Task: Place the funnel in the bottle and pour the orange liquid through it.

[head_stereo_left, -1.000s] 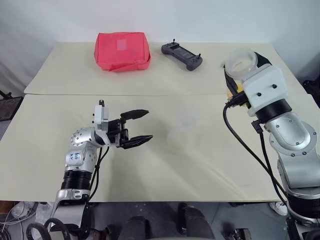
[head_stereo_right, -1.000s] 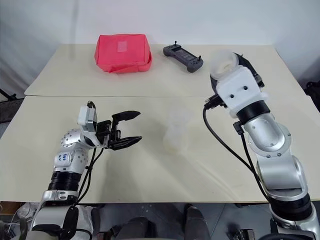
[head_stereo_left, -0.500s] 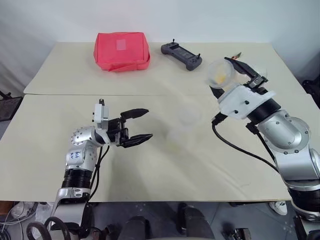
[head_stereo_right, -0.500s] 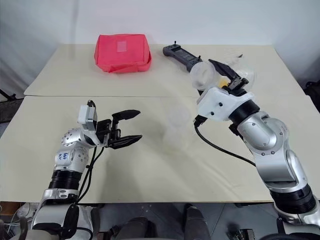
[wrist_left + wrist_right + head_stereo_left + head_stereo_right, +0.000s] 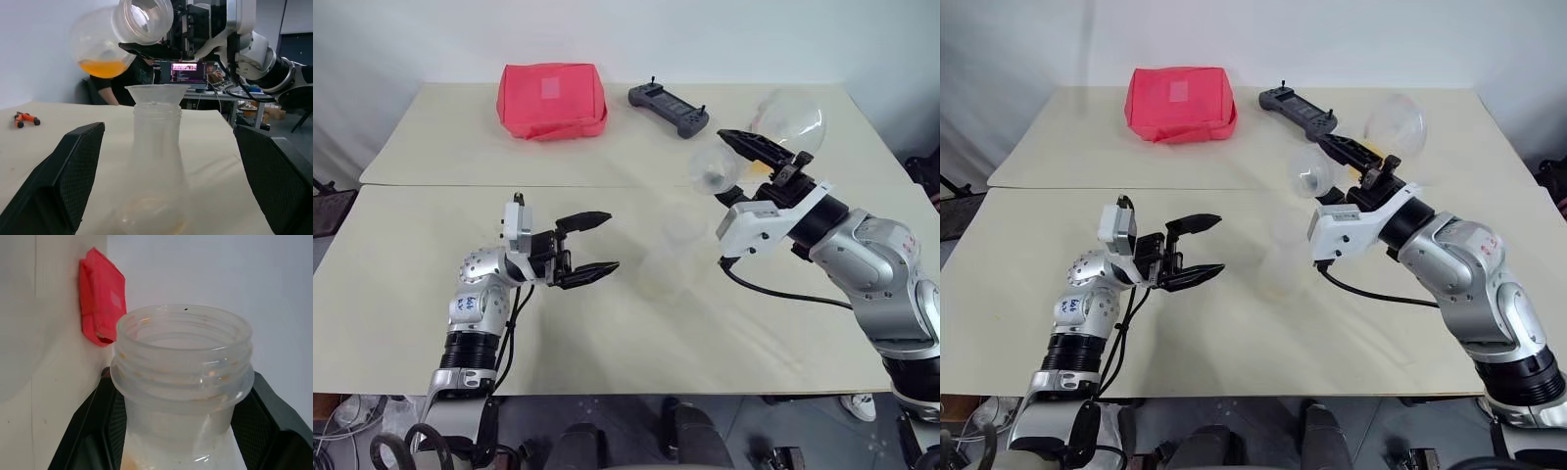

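Observation:
A translucent bottle stands on the table with the clear funnel seated in its neck. My left gripper is open and level just left of the bottle, apart from it. My right gripper is shut on the neck of a clear round flask. The flask lies tilted, with its mouth above and beside the funnel. The orange liquid pools in the flask's belly, and no stream shows. The flask's threaded neck sits between the right fingers.
A red pouch and a black controller lie at the table's far side. Orange-handled pliers rest on the table to the right. A person sits behind the table in the left wrist view.
My right arm has swung left toward the bottle and rolled. The flask has gone from mouth-up to lying on its side over the funnel. The left gripper has stayed in place, open.

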Tool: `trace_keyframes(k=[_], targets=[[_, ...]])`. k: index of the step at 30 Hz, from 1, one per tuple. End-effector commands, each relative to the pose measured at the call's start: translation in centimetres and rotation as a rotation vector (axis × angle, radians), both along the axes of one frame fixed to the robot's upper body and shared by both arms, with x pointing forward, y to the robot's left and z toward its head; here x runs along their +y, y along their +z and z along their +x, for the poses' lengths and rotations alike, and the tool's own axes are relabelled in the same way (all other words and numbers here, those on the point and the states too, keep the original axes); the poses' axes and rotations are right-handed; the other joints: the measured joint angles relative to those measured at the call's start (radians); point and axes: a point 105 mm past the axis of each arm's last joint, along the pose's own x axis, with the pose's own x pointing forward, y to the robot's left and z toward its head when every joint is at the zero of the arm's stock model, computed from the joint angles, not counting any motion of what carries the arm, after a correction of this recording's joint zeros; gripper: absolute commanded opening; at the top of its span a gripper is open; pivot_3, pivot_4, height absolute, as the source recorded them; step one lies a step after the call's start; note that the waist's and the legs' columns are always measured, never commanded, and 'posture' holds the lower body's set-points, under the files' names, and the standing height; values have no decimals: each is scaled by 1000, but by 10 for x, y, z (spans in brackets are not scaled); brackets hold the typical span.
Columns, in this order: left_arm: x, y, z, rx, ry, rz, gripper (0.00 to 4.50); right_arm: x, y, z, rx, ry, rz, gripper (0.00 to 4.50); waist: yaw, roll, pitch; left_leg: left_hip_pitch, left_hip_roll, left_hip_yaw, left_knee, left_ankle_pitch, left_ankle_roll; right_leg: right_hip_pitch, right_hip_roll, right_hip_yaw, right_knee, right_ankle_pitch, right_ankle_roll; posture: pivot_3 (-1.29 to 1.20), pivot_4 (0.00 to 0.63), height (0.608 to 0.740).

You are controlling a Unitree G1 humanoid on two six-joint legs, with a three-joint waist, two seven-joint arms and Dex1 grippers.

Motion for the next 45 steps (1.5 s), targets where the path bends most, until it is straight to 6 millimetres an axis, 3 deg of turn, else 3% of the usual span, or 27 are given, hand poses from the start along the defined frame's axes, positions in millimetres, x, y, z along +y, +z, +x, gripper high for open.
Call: trace_keyframes(k=[1,16,45], targets=[[-1,7,-3,-37,-19,0,4500,4,11,-6,-93,28,-61,2451,-1,0,0,0,0,0,0,0,0,0,0,0,0,0,0,0,150,740],[-2,7,-6,-37,-31,1,4500,12,8,6,-207,43,-175,2451,-2,0,0,0,0,2,1,0,0,0,0,0,0,0,0,0,150,740],[-1,8,-5,-37,-36,1,4500,7,3,14,-335,69,-309,2451,-3,0,0,0,1,5,2,0,-1,0,0,0,1,0,0,0,150,740]])
